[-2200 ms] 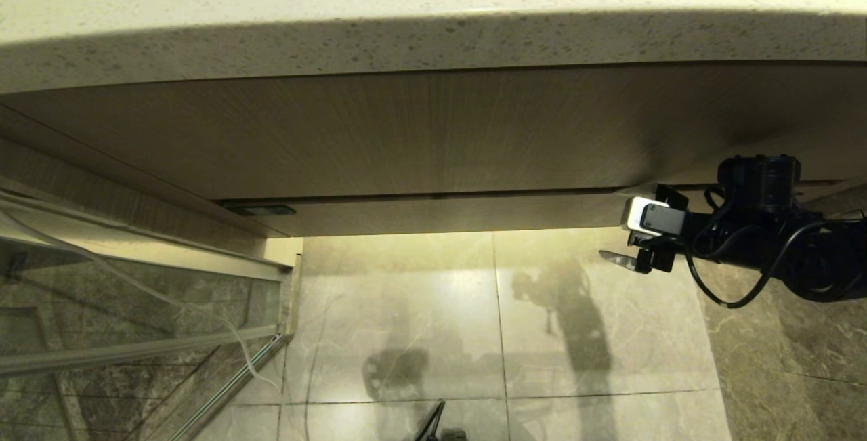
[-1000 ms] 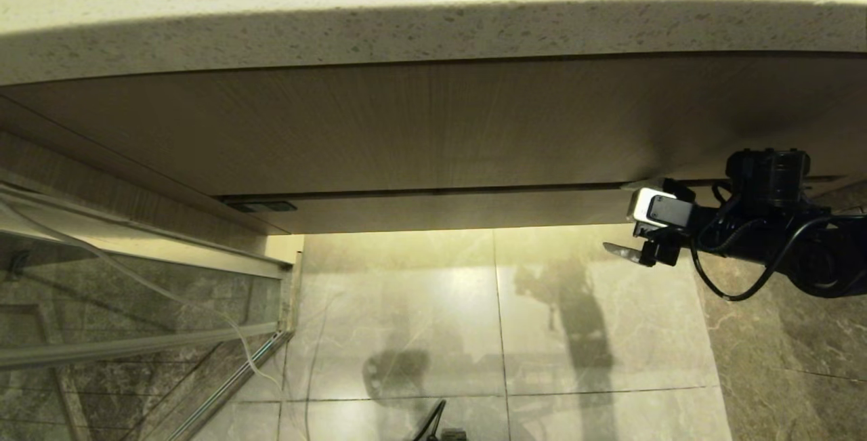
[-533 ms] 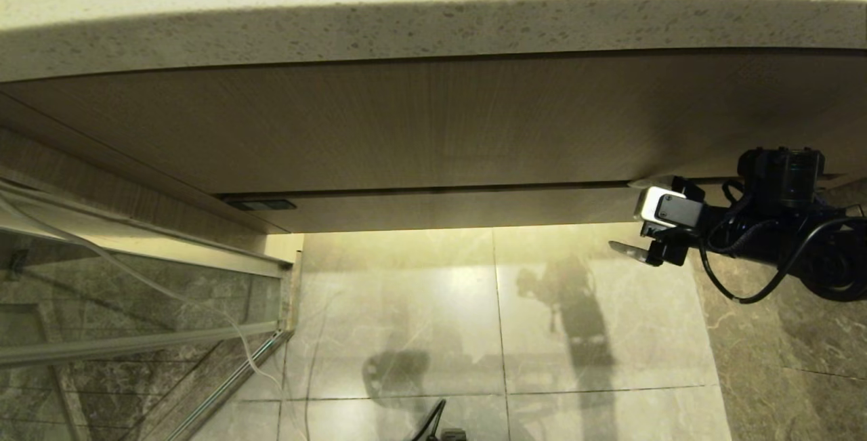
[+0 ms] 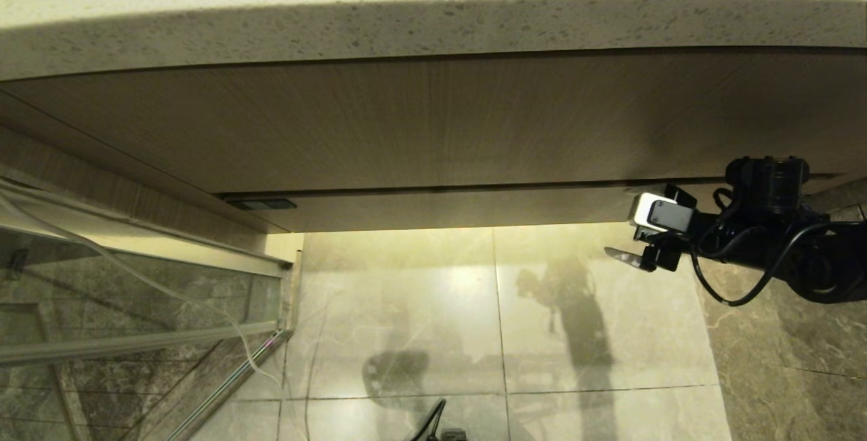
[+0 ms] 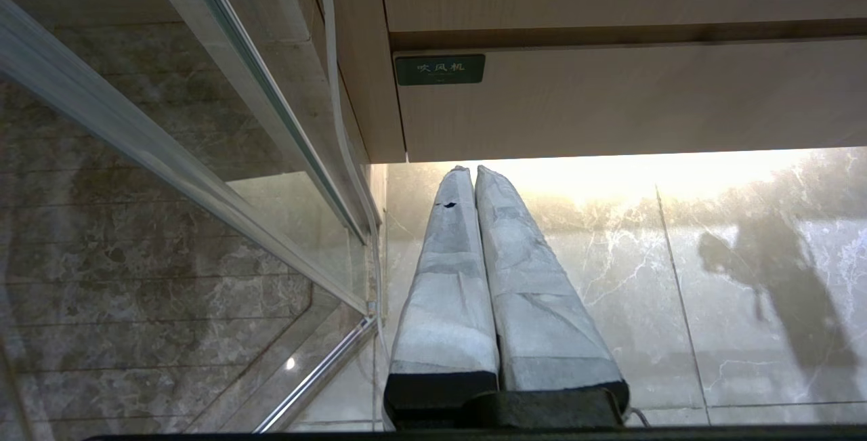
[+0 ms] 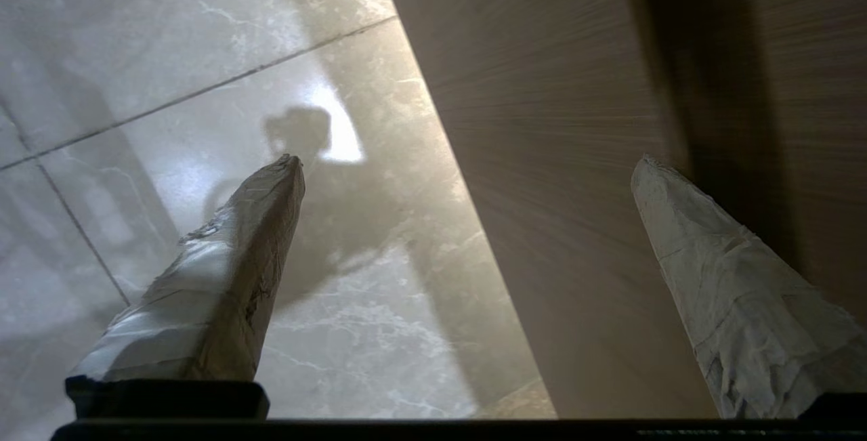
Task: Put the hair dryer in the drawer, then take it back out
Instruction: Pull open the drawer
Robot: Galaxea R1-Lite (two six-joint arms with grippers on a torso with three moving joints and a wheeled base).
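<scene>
Head view shows the speckled cream stone counter (image 4: 433, 21) above the right end effector (image 4: 626, 241), the wide light-brown wood-grain drawer (image 4: 440, 207) closed with its narrow handle-less front beside the fingers, and glossy marble floor tiles (image 4: 474, 326) below. Released, its padded fingers (image 6: 223, 278) spread wide, the right end effector should probably hook one finger under the drawer's lower edge and pull straight outward. The hair dryer is nowhere visible; a small green label plate (image 5: 439, 68) sits on the drawer front, and close by it the left end effector (image 5: 474, 177) hangs clenched, empty.
</scene>
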